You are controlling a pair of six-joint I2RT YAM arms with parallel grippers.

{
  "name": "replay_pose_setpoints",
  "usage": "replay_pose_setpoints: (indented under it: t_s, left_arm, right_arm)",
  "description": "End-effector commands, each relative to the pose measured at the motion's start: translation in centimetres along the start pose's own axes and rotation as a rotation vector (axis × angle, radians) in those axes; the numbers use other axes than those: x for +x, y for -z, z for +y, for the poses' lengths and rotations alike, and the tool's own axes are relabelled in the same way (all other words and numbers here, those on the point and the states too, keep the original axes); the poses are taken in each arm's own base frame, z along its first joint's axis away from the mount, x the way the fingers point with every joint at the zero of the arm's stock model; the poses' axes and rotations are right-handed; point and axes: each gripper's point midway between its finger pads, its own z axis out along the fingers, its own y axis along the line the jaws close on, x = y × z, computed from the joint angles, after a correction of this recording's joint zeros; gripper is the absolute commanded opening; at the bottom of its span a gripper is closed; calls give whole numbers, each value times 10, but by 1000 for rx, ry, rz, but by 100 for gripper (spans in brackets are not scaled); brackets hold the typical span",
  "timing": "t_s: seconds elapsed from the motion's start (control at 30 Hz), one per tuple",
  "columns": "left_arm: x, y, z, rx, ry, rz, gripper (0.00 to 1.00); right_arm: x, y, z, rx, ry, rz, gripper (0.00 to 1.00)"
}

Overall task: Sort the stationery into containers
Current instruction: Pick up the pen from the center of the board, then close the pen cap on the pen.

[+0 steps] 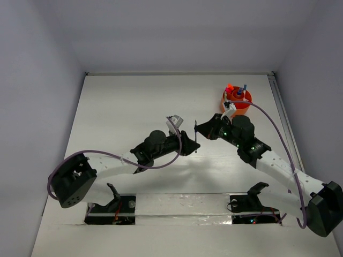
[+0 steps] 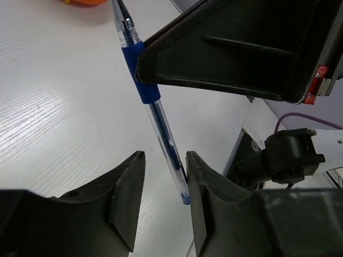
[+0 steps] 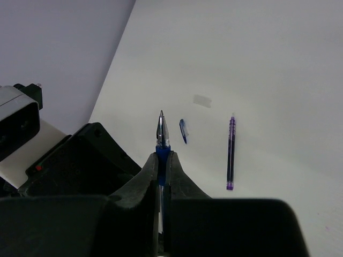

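Above the middle of the surface (image 1: 118, 107), the left end effector (image 2: 165, 160) stands narrow but not clamped. Its two fingers (image 2: 126, 198) leave a slim gap, and the tail end of the blue pen (image 2: 155, 115) sits in that gap, hard by one finger. I cannot tell whether it touches. The main risk lies here. Only a short stretch of slick clear barrel lies between those fingers, so a pinch landing off-centre could shove the tail sideways or let it swivel. If the other side lets go before this pinch is firm, the pen would likely drop to the surface. The two end effectors are also very near each other, so a small misjudged move could knock them together. The pen's long axis runs from the near edge toward the far edge in the top view, with the tip to the far side and the tail to the near side. How steeply it tilts I cannot tell. Just to the right, the right end effector (image 3: 162, 158) is clamped tight on the pen's blue grip sleeve, with the pointed tip jutting past its fingertips. A purple pen (image 3: 231, 152) and a small blue piece (image 3: 183, 130) lie loose on the surface beyond. The orange cup (image 1: 242, 108), with several pieces already in it, stands well apart near the far right corner.
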Motion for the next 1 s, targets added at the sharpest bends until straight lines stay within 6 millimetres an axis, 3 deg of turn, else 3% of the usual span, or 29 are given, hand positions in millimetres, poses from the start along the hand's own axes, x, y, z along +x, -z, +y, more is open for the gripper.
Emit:
replay_pose_setpoints:
  t_s: [0.0,0.1,0.17,0.2,0.37,0.53,0.63,0.73,0.8,0.93,0.97]
  left_arm:
    - [-28,-4,-20,60,-11,-96,30]
    - [-28,-5,-17,45,-11,-99,26]
    - [-26,-4,-14,39,-10,-100,14]
    - [-26,-4,-12,30,-9,-105,2]
    - [-16,8,-2,-11,-17,-89,0]
    - [-28,49,13,-154,-58,-124,0]
    - [-53,85,25,-277,-65,-201,0]
    - [-79,119,29,-366,-69,-275,0]
    - [-85,138,32,-412,-69,-290,0]
    - [-102,155,12,-364,-54,-321,0]
    - [-106,159,5,-347,-53,-317,0]
  right_arm:
    - [-6,-1,22,-91,5,-34,0]
    - [-5,-1,25,-111,-8,-33,0]
    - [2,-3,27,-124,-12,-10,0]
    - [2,-4,27,-126,-17,-8,0]
    - [5,-3,30,-136,-17,18,0]
    - [3,3,29,-93,64,62,39]
    - [0,6,31,-90,111,72,49]
    - [4,3,33,-113,143,95,50]
    - [14,-2,32,-141,154,139,49]
    - [49,-31,29,-200,187,302,26]
    - [53,-39,44,-227,220,322,26]
